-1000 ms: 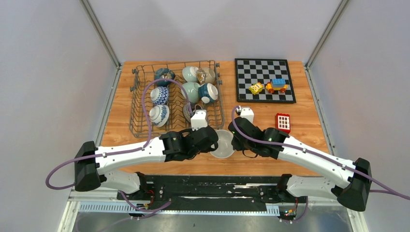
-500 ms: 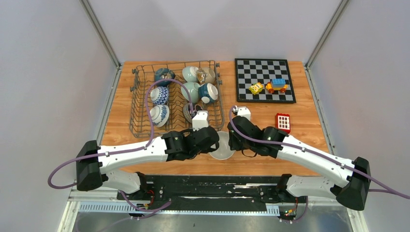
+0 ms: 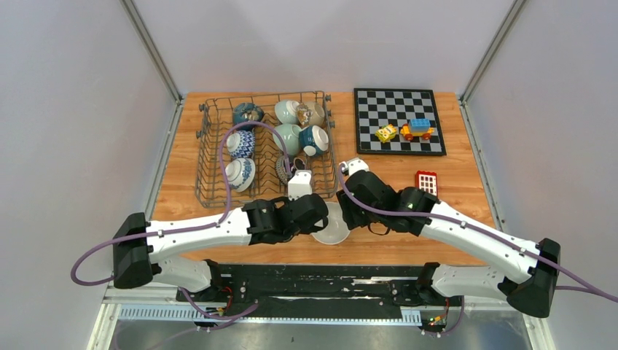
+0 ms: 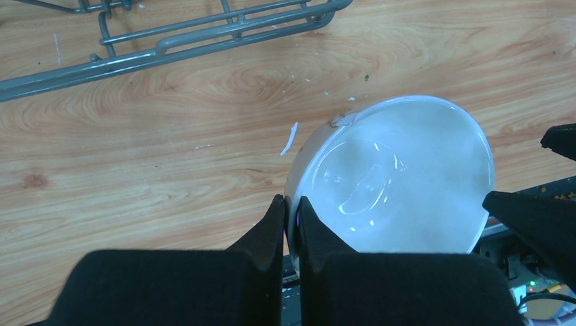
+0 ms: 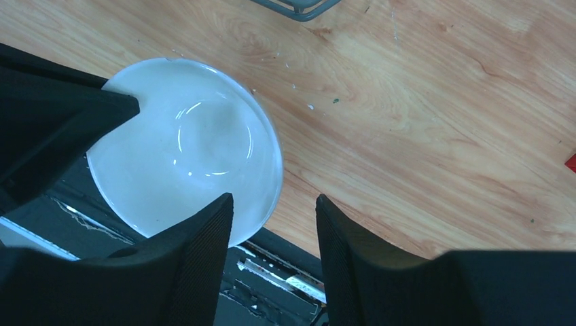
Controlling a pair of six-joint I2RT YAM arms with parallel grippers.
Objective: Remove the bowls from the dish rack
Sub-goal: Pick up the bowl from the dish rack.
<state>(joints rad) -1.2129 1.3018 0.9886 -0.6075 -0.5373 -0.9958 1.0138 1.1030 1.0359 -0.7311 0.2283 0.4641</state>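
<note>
A cream white bowl [image 3: 332, 227] hangs tilted over the table, a little in from its near edge. My left gripper [image 4: 291, 209] is shut on its rim; in the top view this gripper [image 3: 319, 219] sits at the bowl's left side. My right gripper [image 5: 274, 200] stands open at the bowl's right side [image 3: 342, 216], and the edge of the bowl [image 5: 190, 149] lies loosely in the gap between its fingers. The grey wire dish rack [image 3: 211, 191] at the back left holds several bowls, among them a blue-and-white one [image 3: 240, 144], a dark teal one [image 3: 248, 113] and a pale green one [image 3: 288, 137].
A chessboard [image 3: 397, 109] at the back right carries toy blocks [image 3: 417, 129]. A red block [image 3: 425, 184] lies behind my right arm. The rack's front corner [image 4: 170, 44] is close behind the held bowl. Black base hardware lies below the table's near edge.
My left gripper closed on the white bowl's rim. My right gripper opened and let go of the bowl. The bowl shifted slightly left, toward the near edge.
</note>
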